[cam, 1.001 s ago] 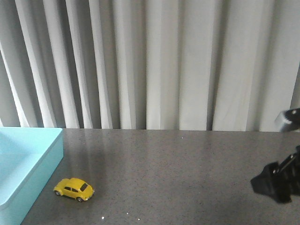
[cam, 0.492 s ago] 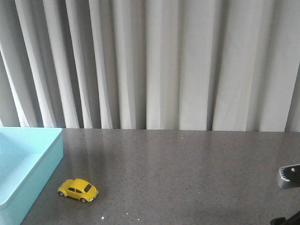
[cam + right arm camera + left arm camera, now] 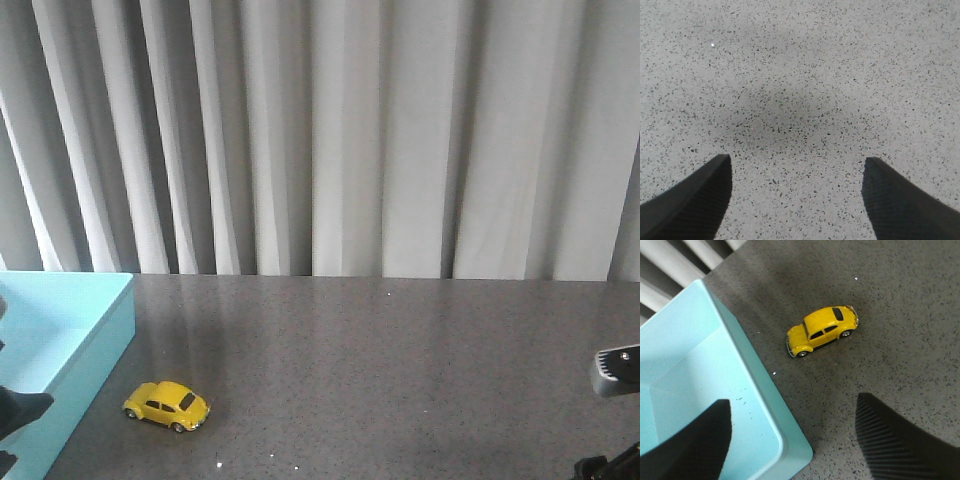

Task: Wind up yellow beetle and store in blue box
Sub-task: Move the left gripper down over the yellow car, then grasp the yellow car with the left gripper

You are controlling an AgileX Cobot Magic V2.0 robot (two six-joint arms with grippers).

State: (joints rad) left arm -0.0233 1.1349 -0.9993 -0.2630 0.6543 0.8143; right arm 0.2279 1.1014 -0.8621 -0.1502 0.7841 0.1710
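The yellow beetle (image 3: 167, 405) stands on its wheels on the grey table, just right of the blue box (image 3: 70, 335) at the left edge. In the left wrist view the yellow beetle (image 3: 822, 331) lies ahead of my left gripper (image 3: 793, 402), well clear of it. That gripper is open and empty, hovering over the corner of the blue box (image 3: 757, 385), one finger above its floor and the other above the table. A dark fingertip (image 3: 22, 408) of it shows at the front view's left edge. My right gripper (image 3: 796, 161) is open over bare tabletop at the far right.
Pale pleated curtains (image 3: 330, 140) hang behind the table's far edge. The speckled grey tabletop (image 3: 400, 370) stretches between the car and the right arm (image 3: 617, 372), which shows only at the lower right corner.
The beetle rolled slightly right, then stopped. The right gripper dropped back toward the lower right corner. The left gripper's tip has come into the front view at the left edge.
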